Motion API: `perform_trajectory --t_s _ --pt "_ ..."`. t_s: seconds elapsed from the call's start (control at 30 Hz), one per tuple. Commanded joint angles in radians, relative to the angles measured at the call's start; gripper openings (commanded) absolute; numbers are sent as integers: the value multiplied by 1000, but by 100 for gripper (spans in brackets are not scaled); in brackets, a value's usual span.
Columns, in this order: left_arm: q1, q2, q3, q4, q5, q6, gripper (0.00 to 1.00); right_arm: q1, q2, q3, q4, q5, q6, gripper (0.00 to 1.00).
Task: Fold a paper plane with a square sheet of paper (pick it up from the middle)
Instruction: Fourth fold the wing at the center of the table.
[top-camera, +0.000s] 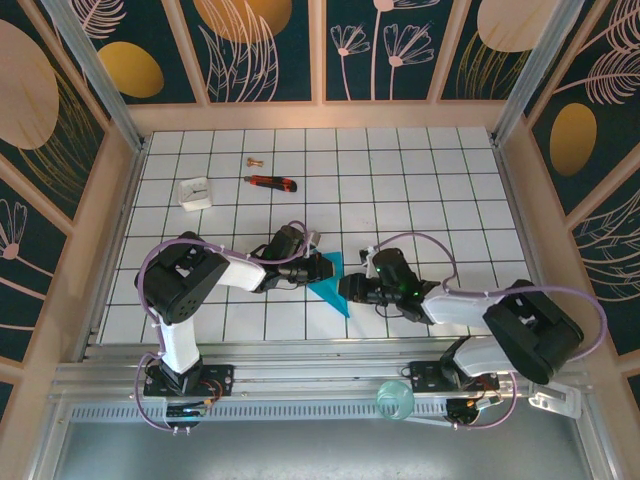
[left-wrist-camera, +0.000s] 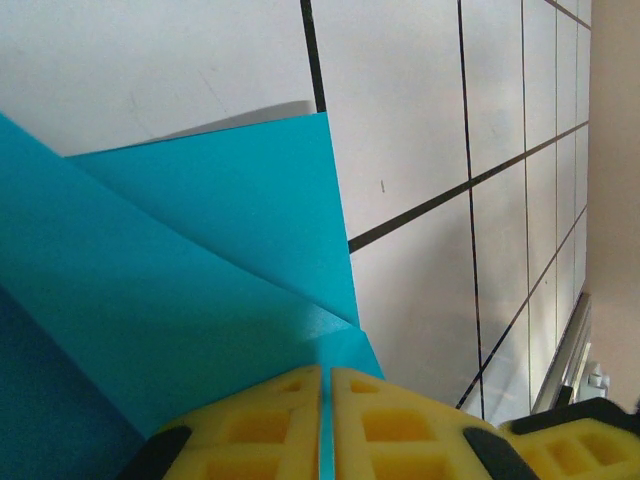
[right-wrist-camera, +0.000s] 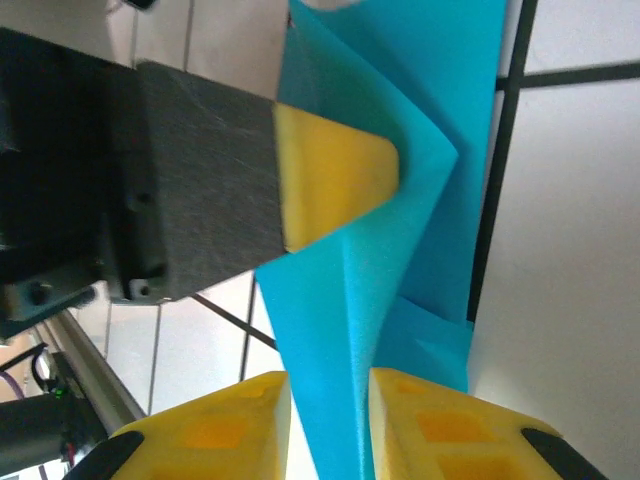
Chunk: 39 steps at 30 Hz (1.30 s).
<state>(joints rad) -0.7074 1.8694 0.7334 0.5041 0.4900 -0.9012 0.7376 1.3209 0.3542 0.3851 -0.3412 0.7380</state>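
Observation:
The square sheet of paper is a teal sheet folded into a creased wedge, its point toward the near edge, held between the two arms at the table's middle front. My left gripper is shut on the paper's edge; in the left wrist view its gripper pinches a thin teal layer, with folded flaps spreading beyond. My right gripper comes from the right. In the right wrist view its gripper stands open with a raised fold of the paper running between its jaws. The left arm's yellow pad presses the paper above.
A red-and-black utility knife, a small white block and a small copper piece lie at the far left of the tiled table. A pale green round object sits on the near rail between the arm bases.

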Motion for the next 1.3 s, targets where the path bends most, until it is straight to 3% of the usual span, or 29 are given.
perform_trajectory --t_s 0.0,0.17,0.47,1.27 --pt "8 32 0 -47 -24 25 13 -17 -59 -24 -61 15 -17 28" --pt "9 34 1 -48 -24 26 13 -36 -83 -19 -79 25 -19 30" --pt "7 32 3 -51 -24 28 12 -25 35 5 13 -13 14 37" --pt "8 36 4 -52 -20 28 13 16 165 54 94 -61 17 35"
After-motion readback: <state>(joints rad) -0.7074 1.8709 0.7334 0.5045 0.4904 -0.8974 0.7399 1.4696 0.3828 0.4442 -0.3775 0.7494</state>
